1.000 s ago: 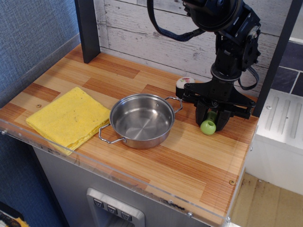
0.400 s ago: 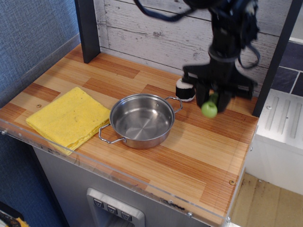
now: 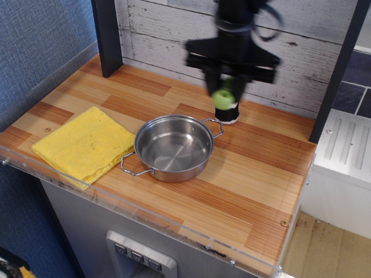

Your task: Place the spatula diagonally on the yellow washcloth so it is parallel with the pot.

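Note:
My gripper [image 3: 227, 86] hangs in the air behind the pot, blurred by motion, and is shut on the spatula [image 3: 222, 97]. Only the spatula's lime-green handle end shows below the fingers; its blade is hidden in the gripper. The steel pot [image 3: 174, 147] sits in the middle of the counter with its wire handles pointing front-left and back-right. The yellow washcloth [image 3: 86, 143] lies flat at the front left, right up against the pot.
A black-and-white sushi roll [image 3: 228, 114] stands behind the pot, just under the gripper. A dark post [image 3: 108, 36] rises at the back left and another [image 3: 342, 63] at the right. A plank wall backs the wooden counter [image 3: 255, 174].
The gripper has lifted the spatula off the counter at the right and carried it up and left, to above the sushi roll.

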`<state>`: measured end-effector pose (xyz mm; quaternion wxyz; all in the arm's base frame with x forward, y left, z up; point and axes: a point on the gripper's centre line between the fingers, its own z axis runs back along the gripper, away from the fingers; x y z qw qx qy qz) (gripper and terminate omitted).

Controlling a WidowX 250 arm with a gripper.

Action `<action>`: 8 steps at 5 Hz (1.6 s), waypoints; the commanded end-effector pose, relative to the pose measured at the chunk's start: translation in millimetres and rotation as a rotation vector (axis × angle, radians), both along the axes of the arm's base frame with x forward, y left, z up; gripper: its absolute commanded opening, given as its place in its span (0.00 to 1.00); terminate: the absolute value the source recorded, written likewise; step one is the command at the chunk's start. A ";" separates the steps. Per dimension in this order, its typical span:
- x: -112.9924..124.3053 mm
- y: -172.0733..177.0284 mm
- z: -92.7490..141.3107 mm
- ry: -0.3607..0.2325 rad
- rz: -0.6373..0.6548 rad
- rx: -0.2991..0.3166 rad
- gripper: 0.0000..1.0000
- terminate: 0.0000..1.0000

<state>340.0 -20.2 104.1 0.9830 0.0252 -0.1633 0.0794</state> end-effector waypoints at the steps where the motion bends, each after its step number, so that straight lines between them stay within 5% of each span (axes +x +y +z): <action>1: -51.0 88.9 24.4 -0.054 0.176 0.037 0.00 0.00; 3: -95.5 138.9 -6.5 0.006 0.302 0.043 0.00 0.00; 7: -93.3 142.4 -73.1 0.111 0.285 0.035 0.00 0.00; 8: -90.2 140.3 -80.3 0.190 0.276 0.009 1.00 0.00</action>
